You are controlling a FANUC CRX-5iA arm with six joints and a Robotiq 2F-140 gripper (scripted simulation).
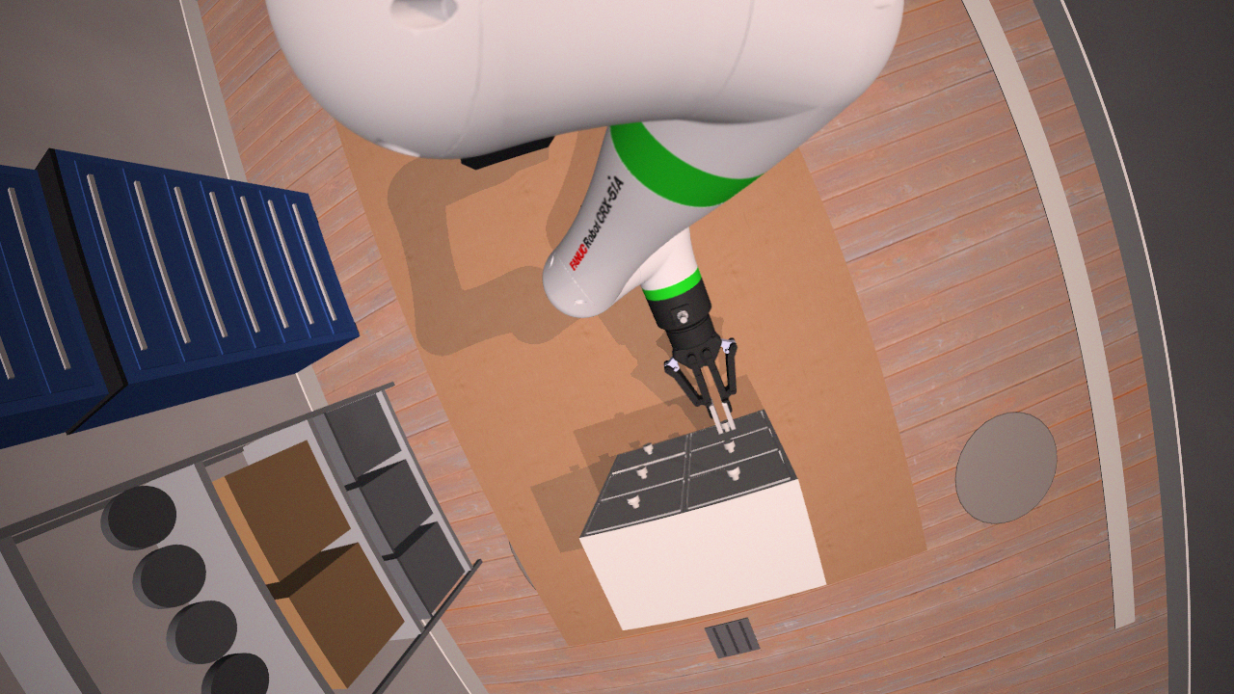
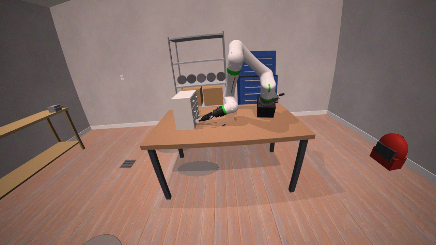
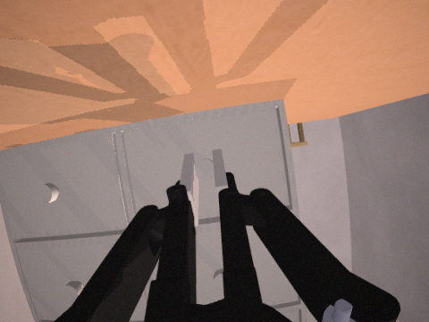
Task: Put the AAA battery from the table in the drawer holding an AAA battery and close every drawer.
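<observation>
The white chest (image 1: 703, 552) (image 2: 183, 112) stands upright on the table, all its visible drawer fronts looking pushed in. My gripper (image 1: 725, 422) (image 2: 198, 120) (image 3: 205, 165) reaches low to its front, fingers tilted downward. The fingertips stand narrow on both sides of the knob (image 3: 207, 159) of a lowest-row drawer (image 3: 156, 143), in the right column of the wrist view, and look shut on it. Contact is partly hidden. A small dark battery (image 2: 223, 125) lies on the table in front of the chest, below the wrist. The drawers' contents are hidden.
The table (image 1: 518, 413) (image 2: 259, 134) bears the arm's black base (image 2: 265, 110). The neighbouring knob (image 3: 53, 193) sticks out left of the fingers in the wrist view; another knob (image 1: 729, 445) sits just below the held one in that view. A shelf rack and blue cabinet stand behind the table.
</observation>
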